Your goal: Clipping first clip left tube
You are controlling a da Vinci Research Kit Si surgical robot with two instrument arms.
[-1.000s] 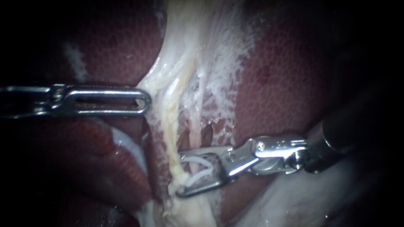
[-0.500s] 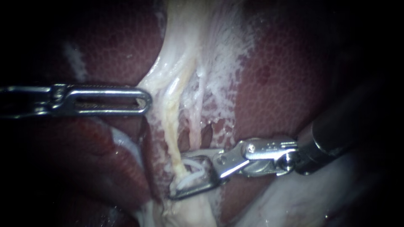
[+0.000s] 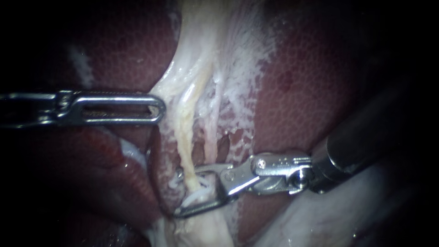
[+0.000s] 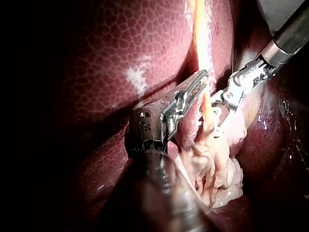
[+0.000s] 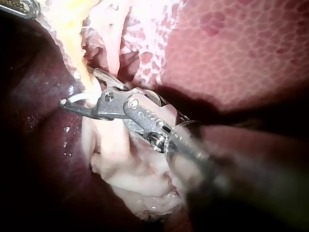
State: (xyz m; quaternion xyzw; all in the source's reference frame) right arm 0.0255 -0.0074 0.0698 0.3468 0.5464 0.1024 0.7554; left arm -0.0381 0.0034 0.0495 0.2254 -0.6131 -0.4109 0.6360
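Observation:
The left tube (image 3: 185, 137) is a yellowish strand running down through white tissue, with a paler tube (image 3: 213, 132) just to its right. My right instrument (image 3: 178, 194) comes in from the right. Its jaws are open and straddle the left tube low down, one on each side. A white clip (image 3: 197, 194) lies in the gap between them. In the right wrist view these jaws (image 5: 77, 87) reach past the tube. My left instrument (image 3: 157, 110) has slotted jaws shut on the edge of the white tissue (image 3: 171, 93), beside the tube higher up (image 4: 200, 79).
Dark red liver (image 3: 311, 82) lies on both sides of the white tissue. A lump of pale folded tissue (image 4: 212, 169) sits below the clipping site. The right shaft (image 3: 361, 142) crosses the lower right over pale tissue (image 3: 320, 219).
My right instrument has slid left along its shaft, so its open jaws and the clip now reach across the left tube. The left instrument has held still.

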